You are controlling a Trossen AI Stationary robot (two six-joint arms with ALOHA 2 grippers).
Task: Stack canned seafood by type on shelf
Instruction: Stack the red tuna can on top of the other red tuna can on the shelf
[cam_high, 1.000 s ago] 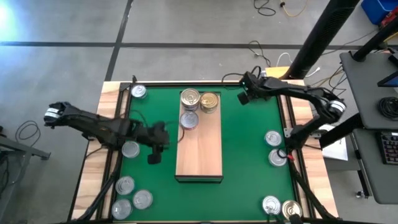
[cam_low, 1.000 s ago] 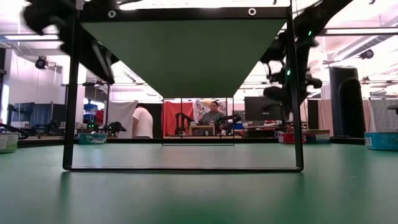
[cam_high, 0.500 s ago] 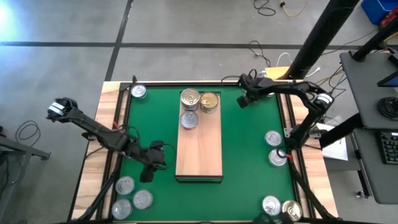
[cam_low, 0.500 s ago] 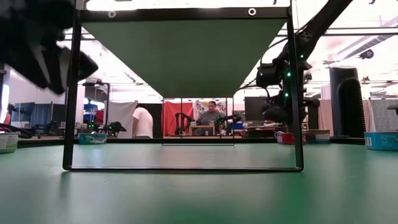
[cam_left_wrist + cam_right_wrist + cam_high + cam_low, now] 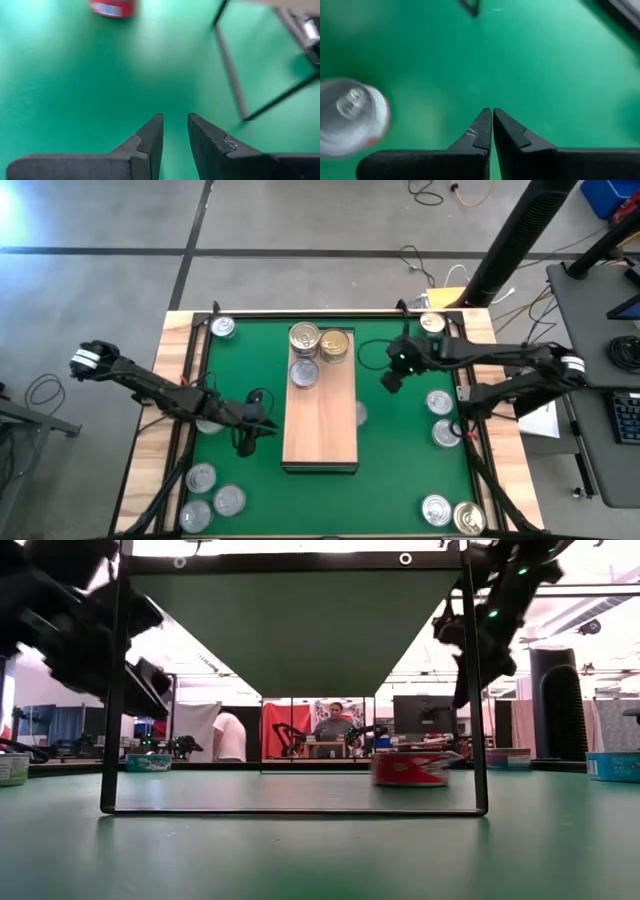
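Right tool pinched closed, empty, low beside shelf; arm outstretched.

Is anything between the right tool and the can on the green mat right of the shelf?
Nothing visible does. The right tool, shut, hangs above the mat, and only bare green mat lies between it and the can beside the shelf.
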